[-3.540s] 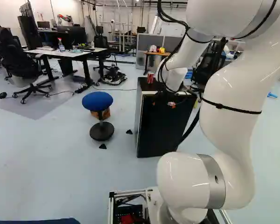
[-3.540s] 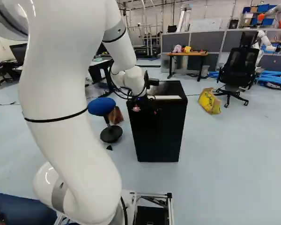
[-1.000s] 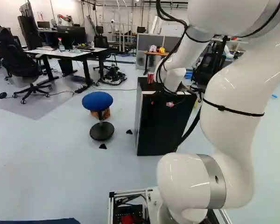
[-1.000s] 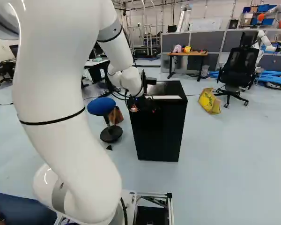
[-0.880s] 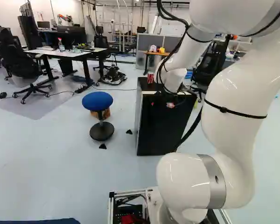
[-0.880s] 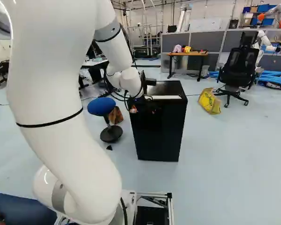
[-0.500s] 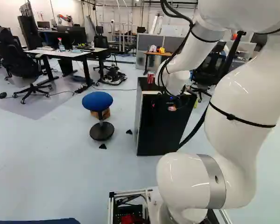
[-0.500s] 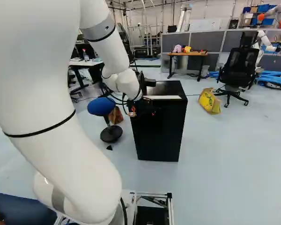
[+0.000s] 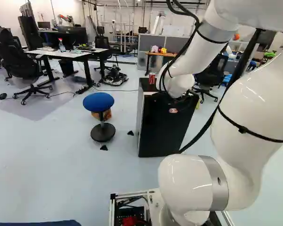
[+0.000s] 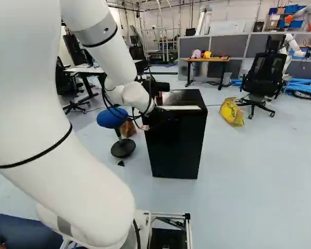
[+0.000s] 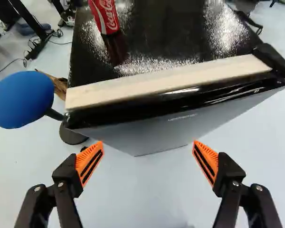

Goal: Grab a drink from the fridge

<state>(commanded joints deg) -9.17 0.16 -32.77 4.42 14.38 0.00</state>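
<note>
In the right base view my gripper (image 10: 156, 118) is a dark shape close to the near upper edge of the black fridge (image 10: 179, 145); its fingers do not show clearly there. The wrist view shows the gripper (image 11: 148, 156) open, its orange pads wide apart with nothing between them. The fridge's upper front edge, with a pale strip (image 11: 166, 80), lies ahead of the fingertips. No opening shows in the fridge's front. A red drink can (image 11: 104, 16) stands upright on the glossy top, also visible in the left base view as a can (image 9: 152, 78).
A blue stool (image 9: 98, 102) stands beside the fridge, with a brown object behind it. Farther off are a white desk (image 9: 66, 52), office chairs, a small wooden table (image 10: 207, 59) and a yellow bag (image 10: 231, 111). Another robot (image 10: 294, 45) stands at the far right.
The upper arm links have swung rightward in the left base view and leftward in the right base view. The wrist has shifted and tilted slightly by the fridge. The base and the can have stayed put.
</note>
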